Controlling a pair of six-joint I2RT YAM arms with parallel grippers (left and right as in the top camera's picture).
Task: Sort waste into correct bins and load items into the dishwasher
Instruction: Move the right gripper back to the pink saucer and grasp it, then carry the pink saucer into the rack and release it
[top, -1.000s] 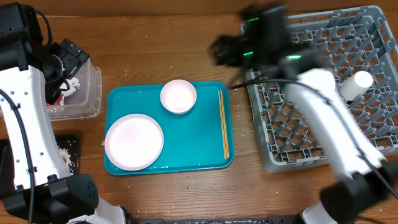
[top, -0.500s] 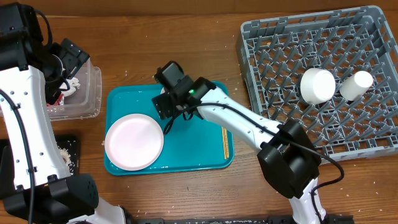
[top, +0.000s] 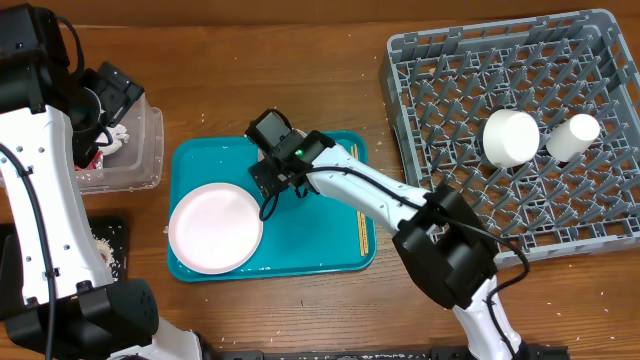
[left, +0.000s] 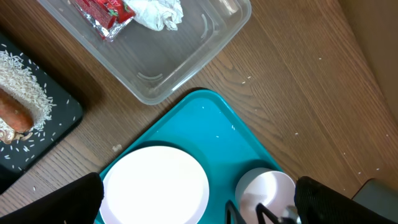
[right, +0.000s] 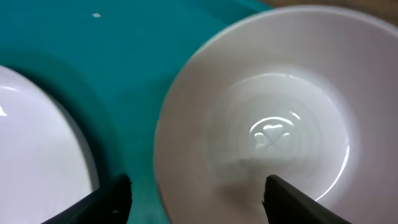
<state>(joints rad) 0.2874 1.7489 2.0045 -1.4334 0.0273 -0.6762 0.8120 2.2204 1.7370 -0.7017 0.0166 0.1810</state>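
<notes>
Overhead, the right claw (top: 268, 178) hides the bowl (right: 267, 124) (whose rim runs off the right wrist view's edge), and the left arm (top: 40, 200) covers most of the black tray (top: 115, 228).

Bright, even light from above throws faint soft shadows on the bench (top: 300, 60). The right wrist view is blurred up close, with glare inside the bowl (right: 268, 127).

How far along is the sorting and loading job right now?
Done: napkin and red wrapper in the clear tub, carrot and rice on the black tray, bowl and cup in the dish rack. In hand: the open right gripper hovers over the small dish on the teal tray. Left: that dish, the large plate and the chopsticks.
</notes>
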